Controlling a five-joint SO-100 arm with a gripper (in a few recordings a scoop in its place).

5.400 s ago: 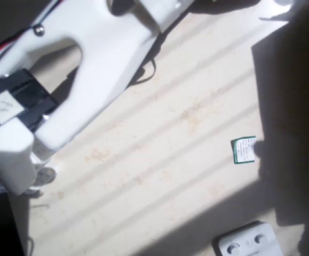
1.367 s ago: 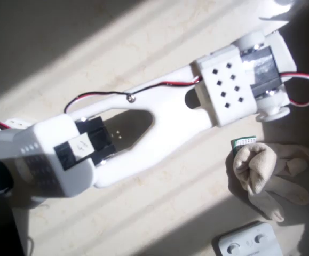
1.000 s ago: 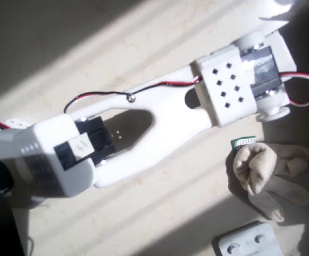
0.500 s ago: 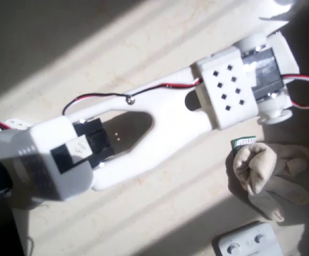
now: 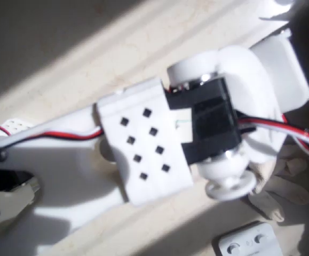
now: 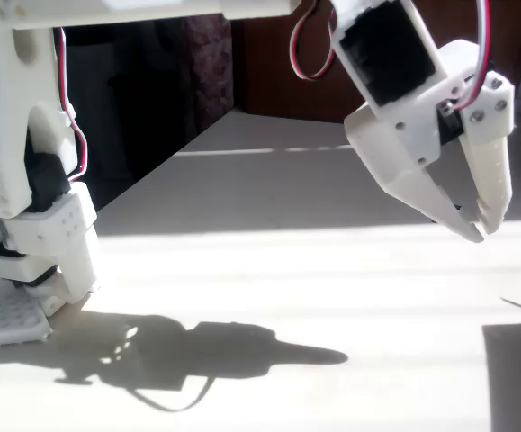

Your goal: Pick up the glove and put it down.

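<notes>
Since half a second ago the arm has risen toward the overhead camera and swung so that its perforated white wrist housing and black servo now cover most of the glove (image 5: 282, 184), which was earlier seen nearly whole with a green-and-white card partly under it; the card is now hidden and only a few plump beige fingers show at the lower right, lying on the tabletop (image 5: 63, 58) in the same place as before. The white plastic device (image 5: 248, 243) with its round buttons sits at the bottom edge just below the glove, unmoved. The overhead view shows the glove and the device but hides the gripper's tips beneath the wrist; the fixed view shows the gripper (image 6: 476, 225) hanging in the air well above the tabletop (image 6: 269, 270), its two tapered white fingers brought together to a point with nothing between them, so it is closed and empty. That view also shows the arm's base at the left and the arm's dark shadow stretched across the sunlit surface. The tabletop is pale cream, smooth and faintly mottled, crossed by bands of light and shade. The arm is matte white printed plastic with red, white and black wires looping by the servo, and the glove is soft padded fabric.
</notes>
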